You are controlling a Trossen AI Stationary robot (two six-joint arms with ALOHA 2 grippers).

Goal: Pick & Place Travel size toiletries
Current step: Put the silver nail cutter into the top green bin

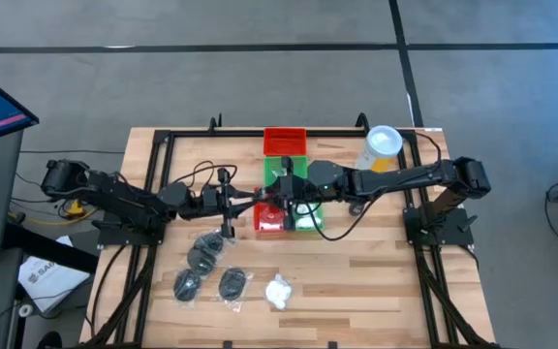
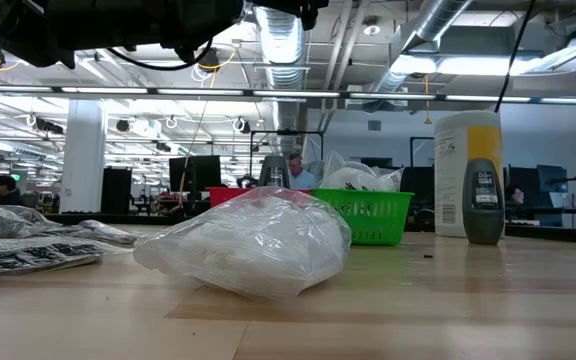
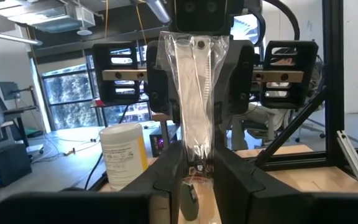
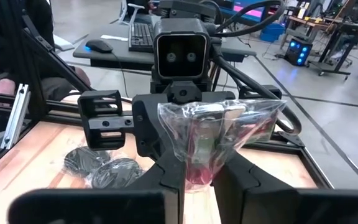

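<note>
On the worktop point(image 1: 356, 291) there are four dark disc packets point(image 1: 206, 254), lying in a loose group near the front left. One white puffy packet point(image 1: 279, 291) lies to their right. One clear packet of pale sticks point(image 3: 197, 93) hangs above the middle, between the two tools. There are four trays: two red trays point(image 1: 285, 141), one far and one near, and two green trays point(image 1: 303, 194). One yellow canister point(image 1: 381, 147) with a white lid stands at the far right.
</note>
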